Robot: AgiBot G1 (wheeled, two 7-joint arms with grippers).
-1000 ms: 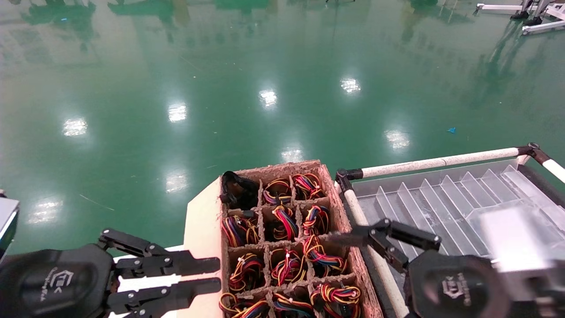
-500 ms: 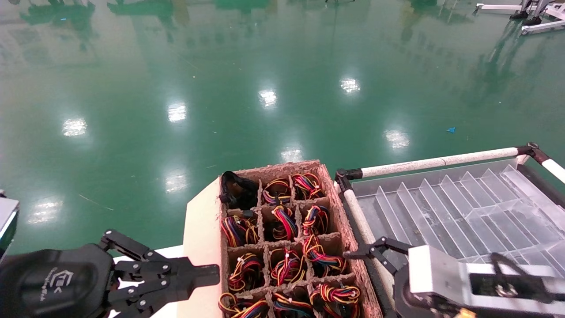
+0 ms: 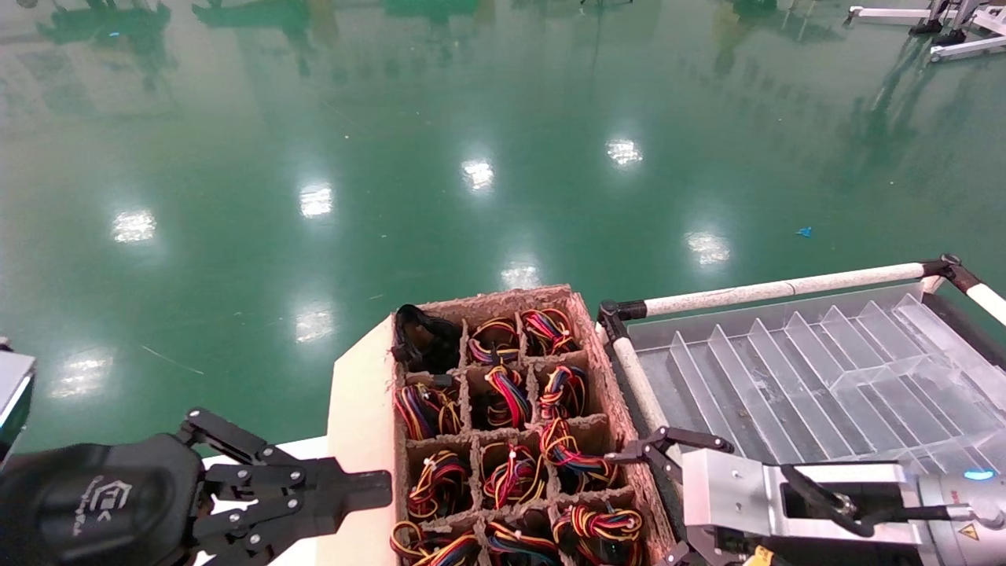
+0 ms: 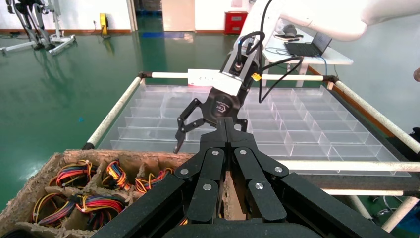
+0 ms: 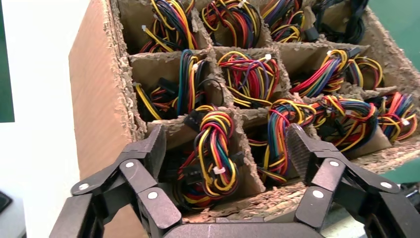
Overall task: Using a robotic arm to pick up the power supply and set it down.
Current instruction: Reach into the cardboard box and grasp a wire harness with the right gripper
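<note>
Several power supplies show as coils of red, yellow and black wires in the cells of a brown cardboard grid tray [image 3: 629, 440]. My right gripper [image 3: 640, 503] hangs open over the tray's near right corner. In the right wrist view its fingers [image 5: 148, 148] straddle one power supply [image 5: 215, 148] without touching it. The same power supply [image 3: 601, 527] sits in the near right cell in the head view. My left gripper [image 3: 385, 487] is shut and empty, left of the tray; the left wrist view shows its fingertips [image 4: 226, 124] pressed together.
A clear plastic divider tray [image 3: 794, 369] in a white pipe frame [image 3: 778, 287] lies right of the cardboard tray. A black cable bundle [image 3: 420, 338] fills the far left cell. The cardboard tray rests on a white table [image 3: 302, 448] above a green floor.
The left gripper went from open to shut. The right arm turned its silver wrist upward and dropped lower, toward the tray's near right corner.
</note>
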